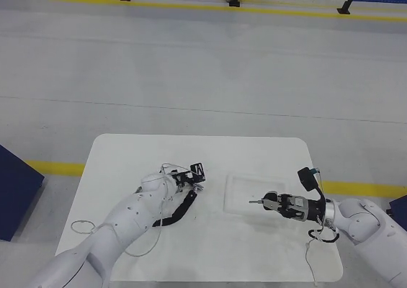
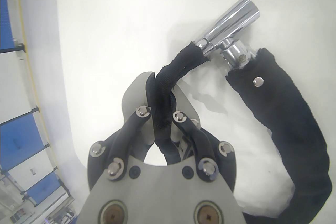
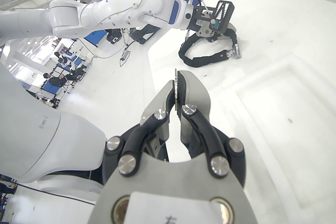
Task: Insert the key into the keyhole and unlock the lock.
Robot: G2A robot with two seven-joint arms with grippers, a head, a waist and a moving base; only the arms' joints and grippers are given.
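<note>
Grip set on both parts, insertion not yet begun. Right gripper [image 3: 176,86] clamped on the key [image 3: 175,74], blade tip poking past the fingertips, over the shallow tray [image 1: 230,189] and well apart from the chain lock [image 2: 288,125]. Left gripper [image 2: 160,87] clamped on the black sleeve of the chain lock, near its chrome cylinder [image 2: 233,20] lying on the table [image 1: 153,155]. Keyhole too small to make out. Left to do, by the look of it: carrying the key across, lining up, pushing in, turning. Right arm stretched in low from the near right edge, key pointed toward the chain lock; left arm bent in from the near left, wrist over the chain.
</note>
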